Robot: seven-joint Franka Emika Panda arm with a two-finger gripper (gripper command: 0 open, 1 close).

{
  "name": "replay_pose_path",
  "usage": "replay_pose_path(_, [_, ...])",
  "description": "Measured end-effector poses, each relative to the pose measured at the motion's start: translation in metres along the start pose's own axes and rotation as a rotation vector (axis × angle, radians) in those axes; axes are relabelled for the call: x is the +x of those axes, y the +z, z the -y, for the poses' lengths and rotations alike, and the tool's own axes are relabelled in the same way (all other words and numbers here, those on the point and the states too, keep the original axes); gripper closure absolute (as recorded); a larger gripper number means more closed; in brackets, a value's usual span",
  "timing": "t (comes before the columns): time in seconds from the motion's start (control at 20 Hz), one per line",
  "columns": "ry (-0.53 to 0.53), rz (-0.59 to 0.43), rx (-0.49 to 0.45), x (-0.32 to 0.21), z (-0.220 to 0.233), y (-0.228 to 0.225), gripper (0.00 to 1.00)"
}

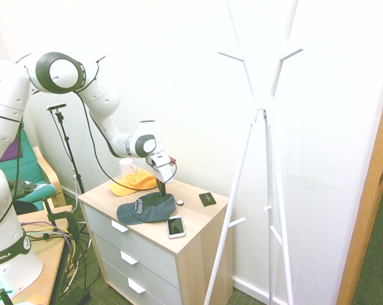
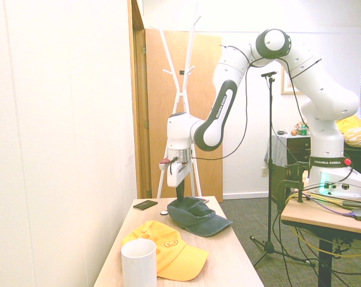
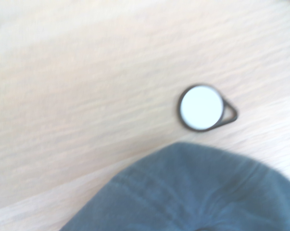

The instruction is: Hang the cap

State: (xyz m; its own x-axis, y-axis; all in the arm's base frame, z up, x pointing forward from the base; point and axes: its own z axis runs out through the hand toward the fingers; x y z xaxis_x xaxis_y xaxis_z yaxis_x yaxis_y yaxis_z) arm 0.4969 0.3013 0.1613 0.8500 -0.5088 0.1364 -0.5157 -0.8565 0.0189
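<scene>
The slate cap point(image 1: 148, 207) lies on the wooden top of a chest of drawers point(image 1: 197, 223), its brim pointing toward the front edge and the white drawer fronts below. The gripper point(image 1: 162, 190) points straight down onto the rear of the cap's crown, its dark fingertips at the fabric; whether they are spread or pinched together on the cloth cannot be told from either outside view. An orange-yellow cap point(image 2: 168, 251) sits just behind the slate one, beside a white mug point(image 2: 138, 263). A phone point(image 1: 175, 226) lies near the brim, a small round white tag point(image 3: 201, 107) rests just off the crown, and a dark card point(image 1: 208, 198) lies farther along. A white coat stand point(image 1: 261, 114) rises beside the chest.
</scene>
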Motion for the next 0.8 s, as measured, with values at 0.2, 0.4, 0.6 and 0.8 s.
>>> replay_pose_path(0.2, [0.005,0.000,0.000,0.003,-0.001,0.000,0.00])
replay_pose_path(0.4, [0.007,0.001,-0.002,0.003,-0.002,0.000,0.00])
replay_pose_path(0.6, [0.028,-0.001,-0.012,0.015,-0.009,0.004,0.00])
replay_pose_path(0.8, [0.043,0.000,-0.017,0.029,-0.018,0.007,0.00])
